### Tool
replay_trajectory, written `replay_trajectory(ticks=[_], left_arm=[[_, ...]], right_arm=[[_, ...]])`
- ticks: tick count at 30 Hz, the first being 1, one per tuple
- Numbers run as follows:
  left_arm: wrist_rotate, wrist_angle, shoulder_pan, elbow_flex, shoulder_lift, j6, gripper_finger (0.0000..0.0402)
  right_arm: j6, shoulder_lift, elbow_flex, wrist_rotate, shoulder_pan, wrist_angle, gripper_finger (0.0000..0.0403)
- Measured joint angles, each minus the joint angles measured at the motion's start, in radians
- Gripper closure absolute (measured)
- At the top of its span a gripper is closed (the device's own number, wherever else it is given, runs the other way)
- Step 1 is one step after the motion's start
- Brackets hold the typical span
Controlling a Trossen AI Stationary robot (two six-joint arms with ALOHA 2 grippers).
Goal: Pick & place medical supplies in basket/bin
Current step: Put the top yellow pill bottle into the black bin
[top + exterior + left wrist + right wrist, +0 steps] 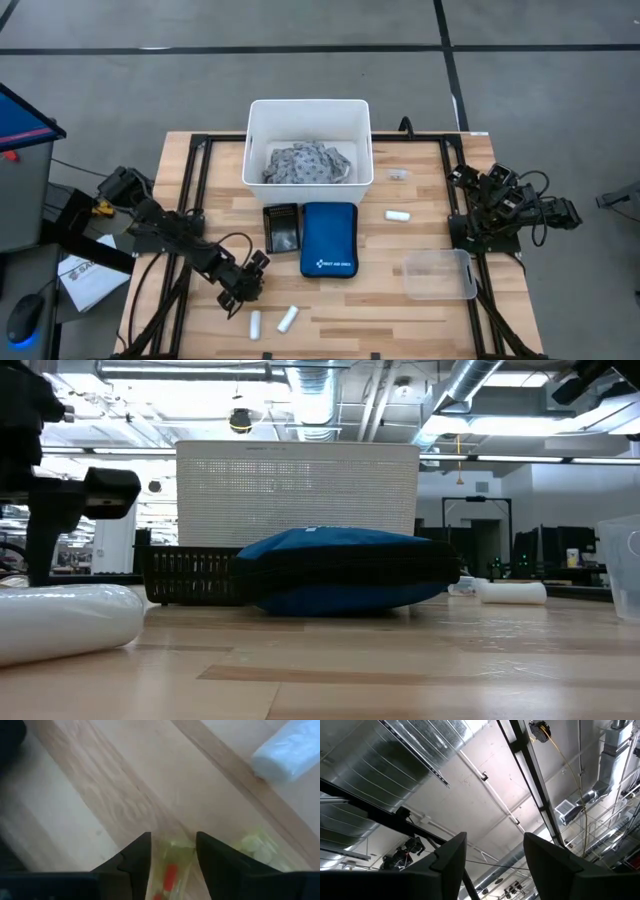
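A grey-and-white patterned cloth (308,163) lies inside the white bin (360,140). Two white rolls (255,323) (288,318) lie near the table's near edge, and a third white roll (397,215) lies right of the blue pouch (329,238). A tiny tan piece (398,175) rests beside the bin. My left gripper (240,296) (172,845) is open, low over the wood, just short of the near rolls; one roll (290,750) shows ahead of it. A glossy patch with yellow-green and orange spots shows between its fingers; I cannot tell what it is. My right gripper (505,205) (495,845) waits open at the right edge, pointing at the ceiling.
A black mesh tray (281,228) sits left of the pouch. A clear plastic container (440,273) stands near the right edge. In the low view the nearest roll (60,622) lies close at the left, with the pouch (340,570) and the bin (297,495) behind it.
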Motion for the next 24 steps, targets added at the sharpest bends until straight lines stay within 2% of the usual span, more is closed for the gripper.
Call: replay_trajectory(ticks=[9, 16, 24], left_arm=[[-0.019, 0.009, 0.021, 0.000, -0.006, -0.002, 0.0308], [-0.080, -0.001, 0.050, 0.024, -0.034, -0.009, 0.0308], [-0.186, -0.084, 0.072, 0.125, -0.178, 0.009, 0.0308]], right_arm=[[0.024, 0.000, 0.000, 0.001, 0.000, 0.000, 0.0210], [0.024, 0.000, 0.000, 0.001, 0.000, -0.003, 0.0210], [0.025, 0.000, 0.000, 0.000, 0.000, -0.003, 0.0210]])
